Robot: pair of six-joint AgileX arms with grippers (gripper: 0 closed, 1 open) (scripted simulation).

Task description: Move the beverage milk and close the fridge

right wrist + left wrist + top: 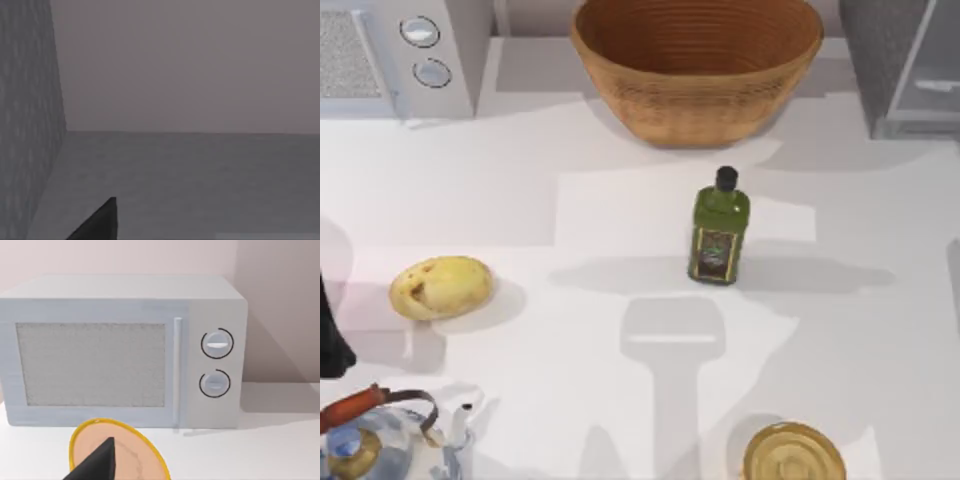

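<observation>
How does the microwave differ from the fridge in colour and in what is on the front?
The microwave is plain white; the fridge is grey and speckled. The microwave front has two round knobs and a mesh window; the fridge has a pale framed door panel. Both are boxy and stand at the table's back.

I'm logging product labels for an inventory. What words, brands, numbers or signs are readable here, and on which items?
Oil bottle: it carries a dark front label with a pale emblem, but the print is too small to read.
Microwave: two round knobs, with no numbers or markings legible around them.
Nothing else in the top view or the wrist views bears readable text.
</observation>
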